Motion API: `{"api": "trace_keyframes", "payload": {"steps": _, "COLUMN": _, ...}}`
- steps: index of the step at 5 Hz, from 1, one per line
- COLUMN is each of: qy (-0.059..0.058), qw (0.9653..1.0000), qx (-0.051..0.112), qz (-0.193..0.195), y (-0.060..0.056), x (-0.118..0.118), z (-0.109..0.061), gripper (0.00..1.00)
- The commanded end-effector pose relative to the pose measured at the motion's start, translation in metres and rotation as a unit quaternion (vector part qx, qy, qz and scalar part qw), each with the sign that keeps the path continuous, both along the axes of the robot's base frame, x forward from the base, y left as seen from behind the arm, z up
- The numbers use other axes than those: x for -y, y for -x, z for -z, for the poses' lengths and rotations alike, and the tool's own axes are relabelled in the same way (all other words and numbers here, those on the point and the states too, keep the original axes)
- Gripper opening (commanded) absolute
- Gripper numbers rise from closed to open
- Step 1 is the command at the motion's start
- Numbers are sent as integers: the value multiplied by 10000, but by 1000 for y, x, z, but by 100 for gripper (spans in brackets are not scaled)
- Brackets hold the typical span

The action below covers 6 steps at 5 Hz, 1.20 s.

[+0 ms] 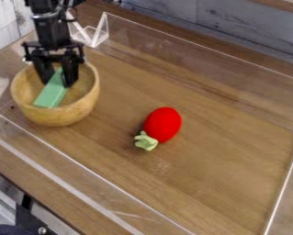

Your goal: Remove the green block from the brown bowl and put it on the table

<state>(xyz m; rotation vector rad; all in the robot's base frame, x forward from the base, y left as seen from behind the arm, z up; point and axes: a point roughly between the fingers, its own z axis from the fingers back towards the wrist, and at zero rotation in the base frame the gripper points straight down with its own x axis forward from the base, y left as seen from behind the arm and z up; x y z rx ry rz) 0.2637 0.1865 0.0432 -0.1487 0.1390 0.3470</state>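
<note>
Brown wood table spans the view; on it sits the bowl, by the acrylic wall. Inside, the green block leans up from the bowl's floor, its upper end between the closed-in fingers of the gripper, apparently gripped. Best lift straight up, clear the rim fully, then swing sideways.

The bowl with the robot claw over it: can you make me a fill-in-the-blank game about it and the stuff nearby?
1. The gripper is closed on the ____ block.
2. That block is inside the round, light-brown ____.
3. The strawberry toy on the table is coloured ____.
4. The leaves on that toy are coloured ____.

Missing words: green; bowl; red; green.
</note>
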Motion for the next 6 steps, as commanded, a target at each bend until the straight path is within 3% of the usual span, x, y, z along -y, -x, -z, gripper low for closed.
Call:
{"api": "trace_keyframes", "payload": {"steps": 1, "qy": -191, "qw": 9994, "qx": 264, "qz": -111, "y": -9, "x": -2, "z": -19, "gripper": 0}}
{"api": "trace_keyframes", "payload": {"steps": 2, "qy": -194, "qw": 9991, "qx": 253, "qz": -273, "y": -9, "x": 1, "z": -19, "gripper": 0}}
{"api": "trace_keyframes", "payload": {"steps": 4, "qy": -193, "qw": 9995, "qx": 258, "qz": -41, "y": -1, "x": 18, "z": -24, "gripper": 0}}
{"api": "trace_keyframes", "payload": {"steps": 6, "qy": -196, "qw": 9995, "qx": 246, "qz": -93, "y": -10, "x": 22, "z": -40, "gripper": 0}}
